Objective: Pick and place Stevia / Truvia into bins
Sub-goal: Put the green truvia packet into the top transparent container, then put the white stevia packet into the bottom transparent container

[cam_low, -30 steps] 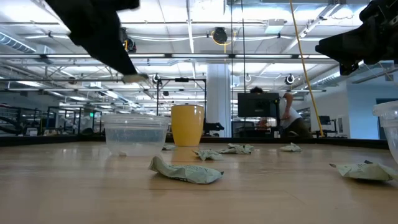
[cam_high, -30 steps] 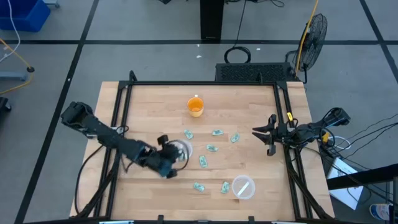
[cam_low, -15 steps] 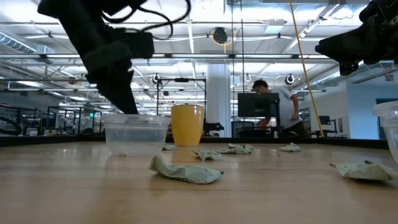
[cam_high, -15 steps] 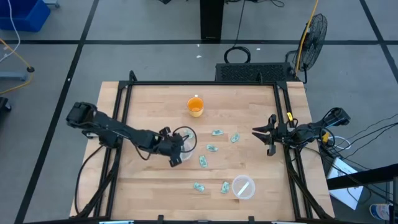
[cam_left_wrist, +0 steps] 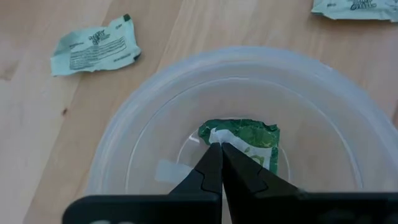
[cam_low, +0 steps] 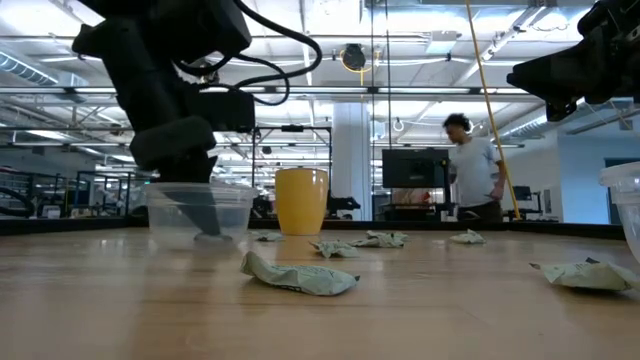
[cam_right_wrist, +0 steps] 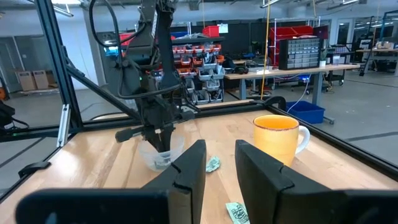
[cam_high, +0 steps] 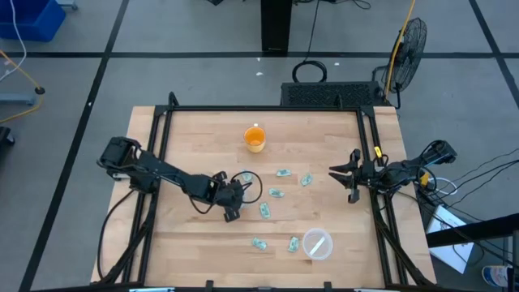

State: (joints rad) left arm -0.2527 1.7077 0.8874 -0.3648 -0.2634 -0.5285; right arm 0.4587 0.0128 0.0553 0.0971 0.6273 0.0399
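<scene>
— Wooden table (cam_high: 324, 142): what is lying on it?

— Loose packets (cam_high: 283, 173) are sitting mid-table, long axes pointing every way. Left gripper (cam_left_wrist: 217, 163) is reaching into the clear cup (cam_left_wrist: 149, 112), fingers pressed together over a crumpled packet (cam_left_wrist: 245, 140) on its floor.

— Right gripper (cam_high: 350, 176)?

— Hovering spread at the right edge.

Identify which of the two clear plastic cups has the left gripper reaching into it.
The clear cup near the table's middle, beneath the left gripper; a sweetener packet lies inside. The other cup stands untouched by the front edge.

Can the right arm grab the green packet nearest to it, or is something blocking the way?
Probably yes. The right gripper waits at the table's right edge with jaws open, and only bare table lies between it and the nearest packet.
</scene>
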